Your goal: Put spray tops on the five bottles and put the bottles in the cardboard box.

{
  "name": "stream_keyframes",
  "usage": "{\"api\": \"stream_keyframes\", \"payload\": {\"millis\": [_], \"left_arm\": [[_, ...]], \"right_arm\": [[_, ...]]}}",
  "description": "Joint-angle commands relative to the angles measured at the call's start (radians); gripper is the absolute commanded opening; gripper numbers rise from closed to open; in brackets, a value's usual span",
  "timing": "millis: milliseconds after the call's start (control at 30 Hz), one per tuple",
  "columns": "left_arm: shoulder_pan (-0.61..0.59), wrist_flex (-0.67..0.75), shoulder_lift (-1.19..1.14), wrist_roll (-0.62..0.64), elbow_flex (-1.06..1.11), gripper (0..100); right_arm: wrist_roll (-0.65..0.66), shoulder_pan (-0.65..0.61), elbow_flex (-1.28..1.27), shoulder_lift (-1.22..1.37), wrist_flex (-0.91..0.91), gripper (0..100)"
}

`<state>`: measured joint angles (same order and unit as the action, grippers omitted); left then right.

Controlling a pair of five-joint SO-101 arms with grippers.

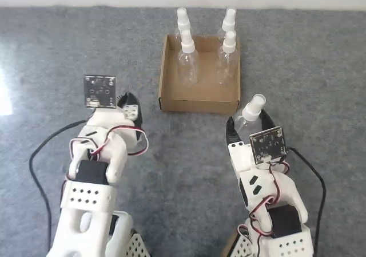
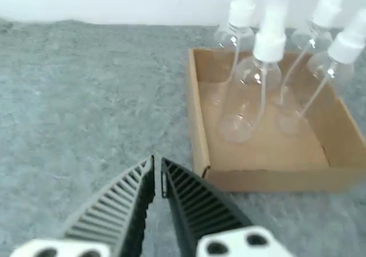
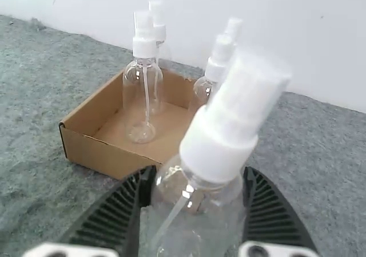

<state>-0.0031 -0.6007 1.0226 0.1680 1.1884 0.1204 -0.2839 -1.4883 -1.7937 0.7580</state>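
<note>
Inside R hand [image 3: 197,177] grip: capped bottle [image 3: 229,125]; cardboard box [image 1: 197,104] just beside.

Four bottles [image 1: 187,62] stand in the cardboard box [image 1: 197,105]; the fifth bottle [image 1: 251,111] sits before it, in the right gripper [image 1: 248,119].

White arms [image 1: 91,174], black ribbed jaws, red-black wiring [image 1: 144,141].
</note>
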Motion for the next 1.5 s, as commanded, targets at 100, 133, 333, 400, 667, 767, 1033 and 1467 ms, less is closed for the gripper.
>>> {"api": "stream_keyframes", "payload": {"millis": [100, 133, 333, 400, 667, 767, 1033, 1467], "left_arm": [[-0.072, 0.055, 0.021, -0.003, -0.022, 1], [-0.091, 0.048, 0.031, -0.005, -0.021, 1], [-0.178, -0.005, 0.219, -0.009, 0.084, 1], [-0.175, 0.012, 0.318, -0.009, 0.163, 1], [-0.183, -0.038, 0.747, -0.009, 0.36, 1], [-0.178, -0.092, 0.818, -0.035, 0.377, 2], [-0.178, -0.058, 0.802, -0.14, 0.424, 2], [-0.178, 0.051, 0.802, -0.184, 0.495, 2]], "right_arm": [[-0.006, 0.008, 0.008, -0.021, -0.025, 14.4], [-0.006, 0.01, 0.008, -0.021, -0.025, 14.4], [-0.006, 0.002, 0.006, -0.021, -0.025, 14.4], [-0.006, 0.002, 0.006, -0.021, -0.024, 14.4], [-0.006, 0.002, 0.006, -0.021, -0.024, 14.4], [-0.006, 0.002, 0.006, -0.021, -0.024, 14.4], [-0.006, 0.002, 0.08, -0.021, -0.025, 14.4], [-0.014, 0.001, 0.166, -0.021, -0.025, 14.4]]}}
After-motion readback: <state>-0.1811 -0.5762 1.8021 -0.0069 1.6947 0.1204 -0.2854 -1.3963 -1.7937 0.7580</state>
